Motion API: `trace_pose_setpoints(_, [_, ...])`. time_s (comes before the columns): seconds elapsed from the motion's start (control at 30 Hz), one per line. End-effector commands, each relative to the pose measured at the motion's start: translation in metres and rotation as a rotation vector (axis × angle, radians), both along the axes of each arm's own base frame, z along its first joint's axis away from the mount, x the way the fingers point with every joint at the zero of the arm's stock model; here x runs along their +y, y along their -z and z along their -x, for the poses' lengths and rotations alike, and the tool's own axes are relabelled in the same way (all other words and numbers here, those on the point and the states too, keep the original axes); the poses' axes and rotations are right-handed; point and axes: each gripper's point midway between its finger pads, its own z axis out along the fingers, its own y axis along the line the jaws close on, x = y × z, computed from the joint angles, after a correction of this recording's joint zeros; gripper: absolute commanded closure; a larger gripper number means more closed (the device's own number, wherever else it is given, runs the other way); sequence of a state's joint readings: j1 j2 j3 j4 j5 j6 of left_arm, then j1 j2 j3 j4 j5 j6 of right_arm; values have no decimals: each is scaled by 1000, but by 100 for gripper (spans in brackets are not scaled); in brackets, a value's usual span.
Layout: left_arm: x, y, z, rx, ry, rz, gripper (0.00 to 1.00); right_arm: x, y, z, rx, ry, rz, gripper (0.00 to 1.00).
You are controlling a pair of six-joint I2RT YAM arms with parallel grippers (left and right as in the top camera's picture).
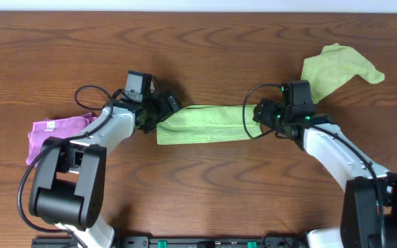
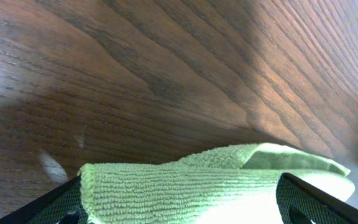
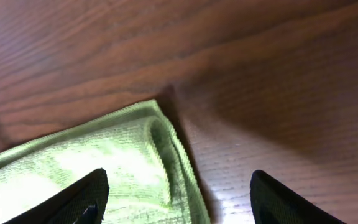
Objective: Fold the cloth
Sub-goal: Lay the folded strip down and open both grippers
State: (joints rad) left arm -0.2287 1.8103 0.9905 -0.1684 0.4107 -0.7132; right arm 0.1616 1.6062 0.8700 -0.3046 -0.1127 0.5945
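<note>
A light green cloth [image 1: 202, 124] lies on the table as a long folded strip. My left gripper [image 1: 163, 110] is at its left end. In the left wrist view the fingers [image 2: 179, 208] are spread wide, with the cloth's folded end [image 2: 185, 180] between them. My right gripper [image 1: 257, 116] is at the strip's right end. In the right wrist view the fingers [image 3: 179, 205] are open, with the cloth's corner and folded edge [image 3: 135, 155] between them and bare wood on the right side.
A second green cloth [image 1: 336, 65] lies crumpled at the back right, behind my right arm. A pink cloth [image 1: 50, 134] lies folded at the left, beside my left arm. The table [image 1: 205, 193] is dark wood.
</note>
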Motion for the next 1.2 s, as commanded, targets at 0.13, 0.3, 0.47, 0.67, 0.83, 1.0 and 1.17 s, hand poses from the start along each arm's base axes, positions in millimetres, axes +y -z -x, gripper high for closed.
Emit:
trace_pose_setpoints(0.13, [-8, -42, -23, -72, 108, -8, 5, 3, -21, -4, 47, 28, -33, 27])
trace_pose_setpoints(0.3, [-3, -63, -25, -70, 133, -61, 5, 11, -26, 5, 113, 45, -96, 29])
trace_pose_setpoints(0.47, [6, -56, -7, 8, 164, -115, 5, 6, -20, 23, 207, 95, -123, 30])
trace_pose_setpoints(0.67, [13, -48, 12, 75, 204, -159, 5, 1, -22, 34, 247, 132, -127, 32])
trace_pose_setpoints(0.83, [18, -51, 21, 78, 257, -195, 5, 2, -21, 42, 289, 171, -147, 35])
trace_pose_setpoints(1.0, [25, -61, 27, 46, 320, -251, 5, 4, -20, 46, 318, 201, -167, 37])
trace_pose_setpoints(1.17, [26, -63, 30, 34, 361, -266, 5, 3, -18, 52, 342, 207, -164, 37])
